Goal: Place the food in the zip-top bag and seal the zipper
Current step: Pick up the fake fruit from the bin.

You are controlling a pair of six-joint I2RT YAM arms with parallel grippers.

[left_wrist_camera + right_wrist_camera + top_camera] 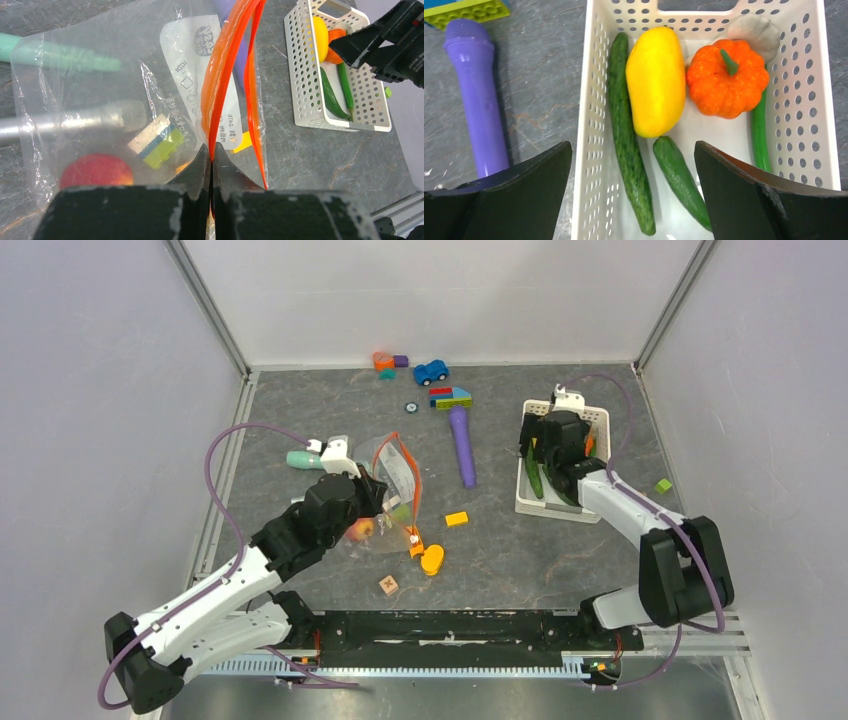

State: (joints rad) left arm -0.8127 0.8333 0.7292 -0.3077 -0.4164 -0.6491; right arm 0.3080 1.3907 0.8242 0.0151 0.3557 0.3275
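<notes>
From above, the left end effector (378, 504) sits at the near-left of the grey worktop (520, 560), pressed together on the edge of the clear zip-top bag (396, 472). The bag hangs from its fingers above the worktop, with its orange-red zipper (414, 490) curving along the right side. The right end effector (553, 455) hangs over the white slotted basket (600, 422) at the far right. A purple toy microphone (463, 445) lies between bag and basket. In the left wrist view, the two black fingers meet with no gap and pinch one of the zipper's two orange strips, while the other passes to their right. Near the fingers the strips bow apart, so the mouth stands open. A red fruit (95, 172) and a yellow-green block (159, 142) show through the plastic; whether they lie inside or beneath the bag I cannot tell. The white label patch (197, 55) faces the camera. In the right wrist view, the fingers are spread wide and grip nothing, above the near end of the basket. Inside it are a yellow squash (655, 82), an orange pumpkin (726, 80) touching the squash, a long cucumber (626, 135) along the left wall, a shorter cucumber (679, 175) near the middle, a thin green bean (760, 135) by the right wall and a white garlic-like piece (754, 30) in the far corner.
</notes>
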